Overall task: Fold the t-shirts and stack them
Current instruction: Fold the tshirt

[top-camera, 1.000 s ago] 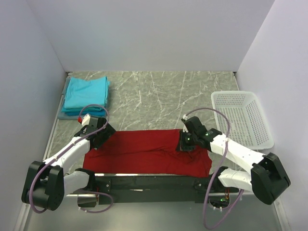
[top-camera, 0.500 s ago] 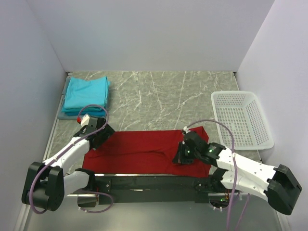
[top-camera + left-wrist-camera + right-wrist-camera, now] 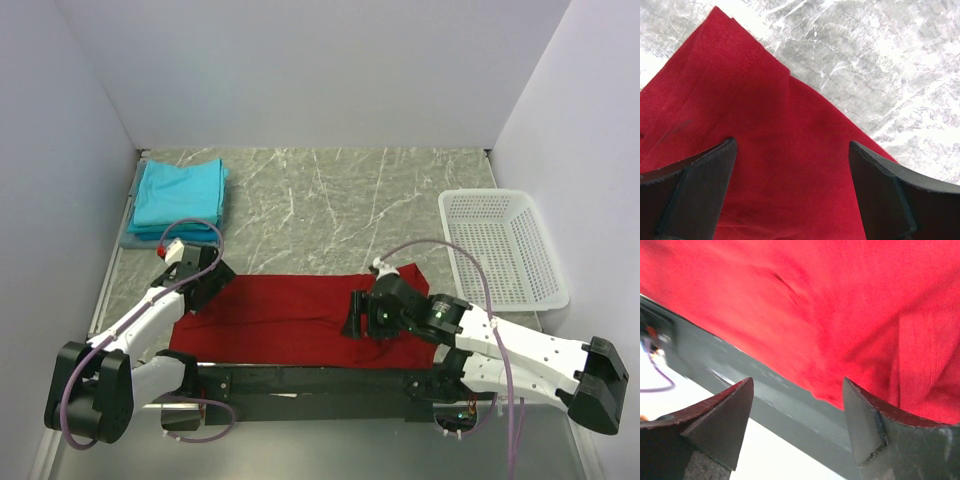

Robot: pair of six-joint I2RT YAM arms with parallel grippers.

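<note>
A dark red t-shirt point(image 3: 290, 315) lies flat in a long band along the near edge of the marble table. At the far left sits a stack of folded teal t-shirts point(image 3: 178, 196). My left gripper point(image 3: 203, 290) hovers open over the red shirt's far-left corner point(image 3: 740, 55), holding nothing. Over the shirt's right half my right gripper point(image 3: 357, 322) stands open and empty, with the shirt's near edge point(image 3: 840, 340) below it.
A white lattice basket point(image 3: 503, 245) stands at the right edge. White walls enclose the table on three sides. A dark rail point(image 3: 330, 378) carrying the arm bases runs along the near edge, just under the shirt.
The right gripper has pulled part of the shirt's right half toward the near edge, then opened and let go. The right gripper rose a little and moved toward the near edge. The left arm barely moved.
</note>
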